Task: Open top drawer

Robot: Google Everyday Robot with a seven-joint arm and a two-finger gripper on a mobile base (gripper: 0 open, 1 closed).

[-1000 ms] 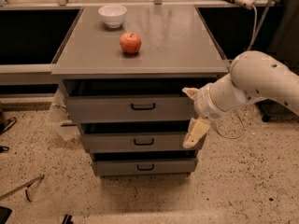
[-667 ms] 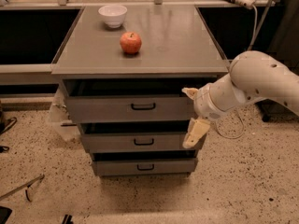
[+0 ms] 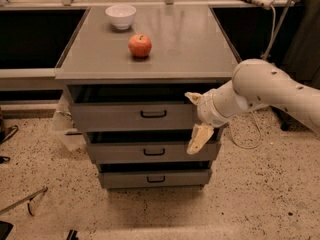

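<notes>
**Handle sits left of the jaws**

Under the table's (image 3: pixel 165 74) front edge, the top drawer (image 3: pixel 110 118) runs left to right, with its handle (image 3: pixel 153 114) at mid-front. The gripper (image 3: pixel 196 118) hangs below the front right corner, at the drawer's right end. Its jaws are spread and empty, and the handle lies to their left.

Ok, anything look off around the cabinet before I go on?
Nothing spilled or damaged. One oddity: the tool sits at the right end of the top drawer front, fingers spread wide, well away from the black loop handle at its centre. The apple and white bowl sit upright on the cabinet top.
</notes>
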